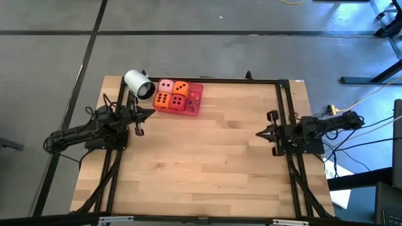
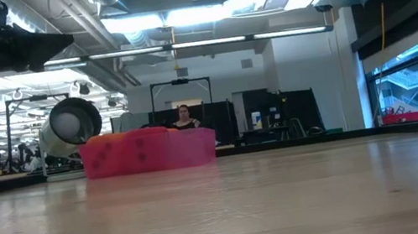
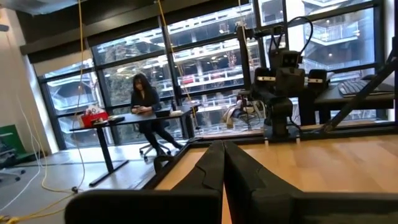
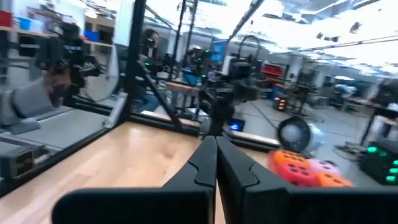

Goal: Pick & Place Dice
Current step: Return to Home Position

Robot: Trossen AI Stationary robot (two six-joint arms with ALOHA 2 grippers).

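Several dice (image 1: 171,94), one pale pink and the others orange to red with dark pips, sit packed together in a flat red tray (image 1: 196,100) at the table's far left. The right wrist view shows them (image 4: 297,167) too. In the low view their sides show through the tray wall (image 2: 147,154). My left gripper (image 1: 151,112) is shut and level at the table's left side, just near of the tray, and holds nothing. My right gripper (image 1: 259,133) is shut and level at the right side, pointing across the table, far from the dice.
A white cylindrical device (image 1: 139,83) stands beside the tray's left end. Black frame rails (image 1: 251,80) run along the table's edges. The wooden tabletop (image 1: 207,157) stretches between the two arms. A person (image 3: 144,102) sits at a desk in the room beyond.
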